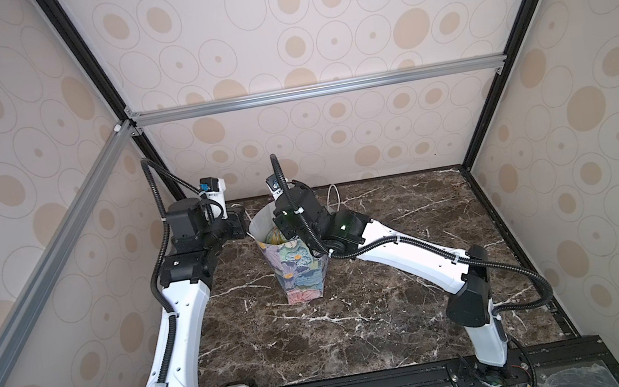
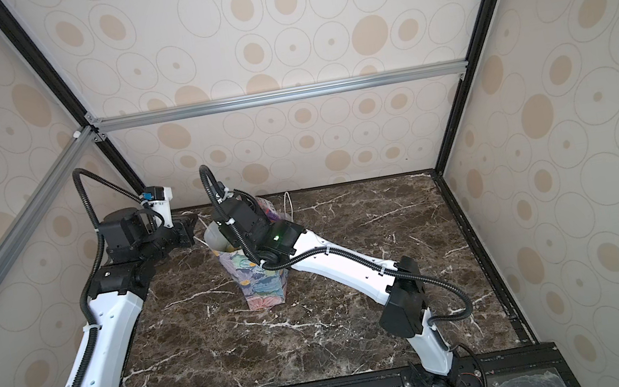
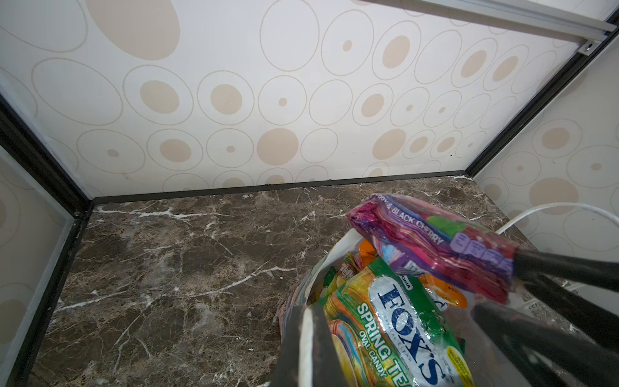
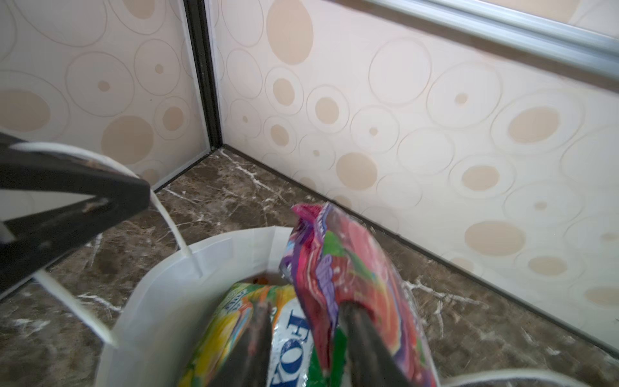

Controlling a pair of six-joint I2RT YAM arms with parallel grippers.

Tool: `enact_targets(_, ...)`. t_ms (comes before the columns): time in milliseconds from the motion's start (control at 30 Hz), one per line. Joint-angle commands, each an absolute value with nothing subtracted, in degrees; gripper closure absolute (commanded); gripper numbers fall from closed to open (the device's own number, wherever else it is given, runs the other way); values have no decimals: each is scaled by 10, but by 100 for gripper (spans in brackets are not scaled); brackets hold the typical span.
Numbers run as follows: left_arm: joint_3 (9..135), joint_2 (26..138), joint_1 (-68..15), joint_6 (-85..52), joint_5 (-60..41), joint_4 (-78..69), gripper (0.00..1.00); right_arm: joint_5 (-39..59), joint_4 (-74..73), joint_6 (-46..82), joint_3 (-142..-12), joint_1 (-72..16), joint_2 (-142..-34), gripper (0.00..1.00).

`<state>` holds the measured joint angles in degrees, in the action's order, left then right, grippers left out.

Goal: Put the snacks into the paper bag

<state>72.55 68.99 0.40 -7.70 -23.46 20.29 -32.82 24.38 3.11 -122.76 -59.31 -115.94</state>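
Floral paper bag stands upright mid marble table, white inside, stuffed with snacks, a green-yellow FOX'S packet on top. Over the mouth the right gripper has its jaws apart, with the pink-purple packet leaning on one finger and poking above the rim. To the left, the left gripper is pinched on the cord handle.

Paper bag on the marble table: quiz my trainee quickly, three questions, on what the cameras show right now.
1. True or false: the pink-purple crinkly plastic packet lies flat on the brown marble tabletop.
2. What does the left claw grip? A) the floral paper bag's white cord handle; B) a snack packet; C) nothing.
3. Fill in: the green-yellow plastic packet inside the bag reads "____ Spring Tea".
Key: 1 false, it sits at the bag's mouth; 2 A; 3 FOX'S.
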Motion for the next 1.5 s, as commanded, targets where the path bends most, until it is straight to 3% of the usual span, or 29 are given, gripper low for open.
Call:
enact_targets(0, 747, 668, 6, -66, -237, 137, 98, -305, 241, 28, -1237, -601, -1134, 52)
enact_targets(400, 747, 666, 6, -64, -234, 136, 97, -214, 222, 3, -1216, -601, -1073, 46)
enact_targets(467, 747, 665, 6, -65, -235, 136, 97, -228, 217, -11, -1210, -597, -1066, 39)
enact_targets(733, 748, 662, 6, -60, -211, 142, 98, -278, 297, -40, -1234, -564, -1025, 39)
enact_targets(1100, 743, 673, 7, -53, -185, 142, 99, -198, 260, 95, -936, -377, -812, 36)
enact_targets(1233, 743, 675, 6, -52, -182, 143, 99, -192, 280, 141, -838, -336, -779, 32)
enact_targets(1467, 745, 675, 6, -53, -191, 144, 99, -71, 279, 243, -661, -246, -725, 32)
